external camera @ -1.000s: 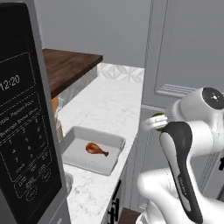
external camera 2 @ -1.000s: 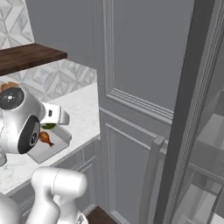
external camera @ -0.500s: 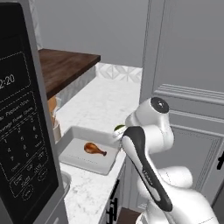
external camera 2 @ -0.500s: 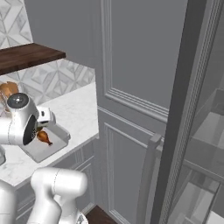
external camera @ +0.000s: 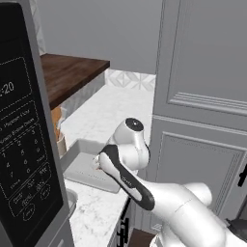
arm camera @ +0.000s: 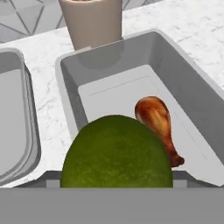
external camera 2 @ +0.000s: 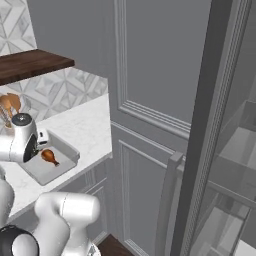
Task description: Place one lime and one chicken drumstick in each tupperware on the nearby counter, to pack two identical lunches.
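A big green lime (arm camera: 117,153) sits between my gripper's fingers in the hand view and hides the fingertips. Just beyond and below it lies a grey tupperware (arm camera: 183,87) with a browned chicken drumstick (arm camera: 155,118) on its floor. In the right base view my gripper (external camera 2: 42,142) hangs over the far left part of that tupperware (external camera 2: 45,172), beside the drumstick (external camera 2: 49,157). The left base view shows the tupperware (external camera: 87,176) partly behind my arm. A second grey rimmed tray (arm camera: 17,127) lies to the left on the white counter (arm camera: 183,17).
A beige utensil cup (arm camera: 92,22) stands just behind the tupperware. A black microwave (external camera: 24,144) fills the left side, beside a dark wooden shelf (external camera: 72,72). Tall grey cabinet doors (external camera: 202,96) rise to the right of the counter (external camera: 125,106).
My arm has swung left from beside the tall cabinet to over the tupperware, carrying the lime with it. The drumstick has stayed put.
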You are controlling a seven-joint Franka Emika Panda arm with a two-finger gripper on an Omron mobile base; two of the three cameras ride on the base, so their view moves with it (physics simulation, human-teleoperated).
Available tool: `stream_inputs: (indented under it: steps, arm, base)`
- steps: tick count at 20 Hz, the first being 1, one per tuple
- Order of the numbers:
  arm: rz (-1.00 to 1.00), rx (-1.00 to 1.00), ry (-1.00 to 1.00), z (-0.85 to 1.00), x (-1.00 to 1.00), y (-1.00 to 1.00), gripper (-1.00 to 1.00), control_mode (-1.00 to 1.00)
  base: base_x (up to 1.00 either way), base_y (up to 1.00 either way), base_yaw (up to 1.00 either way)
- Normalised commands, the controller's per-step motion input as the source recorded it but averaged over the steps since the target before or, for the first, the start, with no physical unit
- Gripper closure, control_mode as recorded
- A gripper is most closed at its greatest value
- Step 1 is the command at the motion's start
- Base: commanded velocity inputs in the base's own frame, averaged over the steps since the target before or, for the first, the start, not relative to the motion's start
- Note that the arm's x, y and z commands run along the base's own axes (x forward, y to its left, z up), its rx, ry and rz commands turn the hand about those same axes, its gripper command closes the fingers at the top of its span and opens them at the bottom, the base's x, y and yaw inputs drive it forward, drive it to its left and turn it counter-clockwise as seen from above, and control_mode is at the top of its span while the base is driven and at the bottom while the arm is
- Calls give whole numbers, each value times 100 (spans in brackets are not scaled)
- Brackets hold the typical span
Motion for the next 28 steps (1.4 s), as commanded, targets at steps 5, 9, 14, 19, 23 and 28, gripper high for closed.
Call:
stream_inputs:
  steps: [5, 9, 14, 19, 23, 28]
  arm:
    - [7, -3, 9, -35, 63, 55, 100, -100]
    - [0, 0, 0, -19, 65, 14, 100, -100]
    - [1, -6, 0, -53, 38, 42, 100, -100]
    - [1, -4, -1, -18, 22, 40, -100, -100]
    - [0, 0, -7, 18, 22, 0, -100, -100]
    - [0, 0, -9, 16, 3, 0, -100, -100]
  base:
    - [0, 0, 0]
    - [0, 0, 0]
    - [0, 0, 0]
    - [0, 0, 0]
    - [0, 0, 0]
    - [0, 0, 0]
